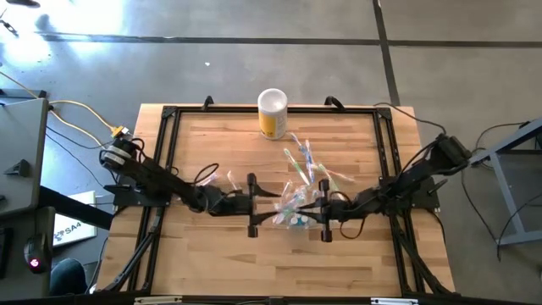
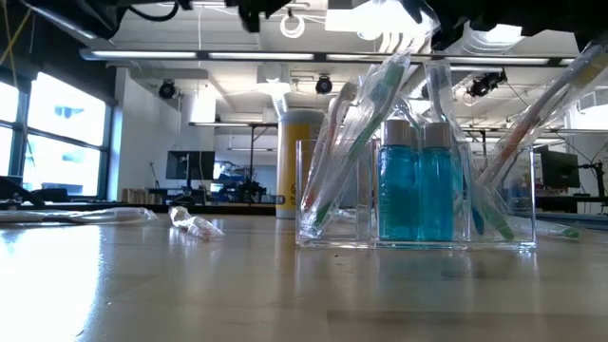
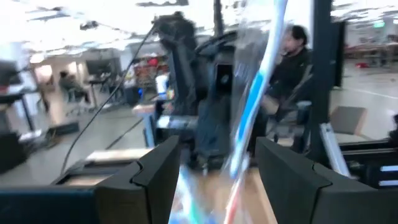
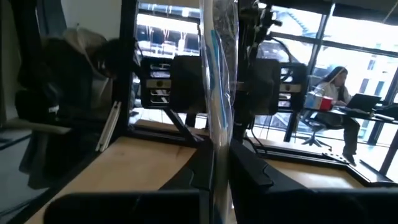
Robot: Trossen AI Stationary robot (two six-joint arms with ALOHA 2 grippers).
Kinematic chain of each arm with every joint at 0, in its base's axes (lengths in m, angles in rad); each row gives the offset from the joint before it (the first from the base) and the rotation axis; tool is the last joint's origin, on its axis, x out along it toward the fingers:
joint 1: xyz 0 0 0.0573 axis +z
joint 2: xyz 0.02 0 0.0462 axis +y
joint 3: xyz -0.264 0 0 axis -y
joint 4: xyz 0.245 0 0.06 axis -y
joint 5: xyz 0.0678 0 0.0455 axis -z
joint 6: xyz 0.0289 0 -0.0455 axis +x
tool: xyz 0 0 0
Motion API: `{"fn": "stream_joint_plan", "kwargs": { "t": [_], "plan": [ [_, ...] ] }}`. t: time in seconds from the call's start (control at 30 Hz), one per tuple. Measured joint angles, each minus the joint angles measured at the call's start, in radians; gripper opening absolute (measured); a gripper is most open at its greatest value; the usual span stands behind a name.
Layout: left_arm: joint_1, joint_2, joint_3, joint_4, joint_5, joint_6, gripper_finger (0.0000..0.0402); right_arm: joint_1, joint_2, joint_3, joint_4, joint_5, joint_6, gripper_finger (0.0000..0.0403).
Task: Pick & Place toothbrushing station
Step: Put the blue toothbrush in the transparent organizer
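Between the two dark arms, near the middle of the pale wooden table (image 1: pixel 212 271), stands the toothbrushing station: a clear plastic holder (image 2: pixel 418 233) with two teal bottles with silvery caps (image 2: pixel 418 195) upright in one compartment and slim pastel-handled toothbrushes in clear wrappers (image 2: pixel 347 142) leaning out of the next. More wrapped toothbrushes (image 1: pixel 306 163) lie fanned on the wood just beyond it, toward a yellow cylindrical canister with a white lid (image 1: pixel 273 113) at the far edge. A crumpled scrap of clear wrapper (image 2: pixel 195 224) lies apart on the tabletop.

The left gripper (image 1: pixel 254 206) hangs well above the holder on its left side; its jaws stand partly apart, and a wrapped brush with a blue and white handle (image 3: pixel 252 106) rises in the gap between its fingers (image 3: pixel 155 177), touching neither as far as can be seen. The right gripper (image 1: pixel 320 208) hangs well above the holder on the opposite side, its jaws pressed together on a clear wrapped toothbrush (image 4: pixel 217 93) that stands upright from the pinch
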Motion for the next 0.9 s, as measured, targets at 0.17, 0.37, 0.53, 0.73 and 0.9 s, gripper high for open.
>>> {"fn": "stream_joint_plan", "kwargs": {
  "t": [0.17, 0.37, 0.53, 0.73, 0.9],
  "plan": [
    [0.001, 0.005, 0.081, -0.120, 0.062, -0.024, 0.0203, 0.000, 0.015, 0.056, -0.105, -0.001, 0.005, 0.0017],
    [0.001, 0.005, 0.136, -0.246, 0.064, -0.038, 0.0203, 0.000, 0.015, 0.096, -0.210, 0.005, 0.040, 0.0017],
    [0.001, 0.005, 0.138, -0.258, 0.064, -0.038, 0.0198, 0.003, 0.015, 0.096, -0.216, 0.008, 0.042, 0.0017],
    [0.001, 0.005, 0.138, -0.268, 0.092, -0.041, 0.0126, 0.002, 0.015, 0.096, -0.252, 0.011, 0.076, 0.0017],
    [0.001, 0.005, 0.138, -0.282, 0.123, -0.026, 0.0023, 0.002, 0.015, 0.096, -0.271, 0.010, 0.100, 0.0027]
  ]
}}
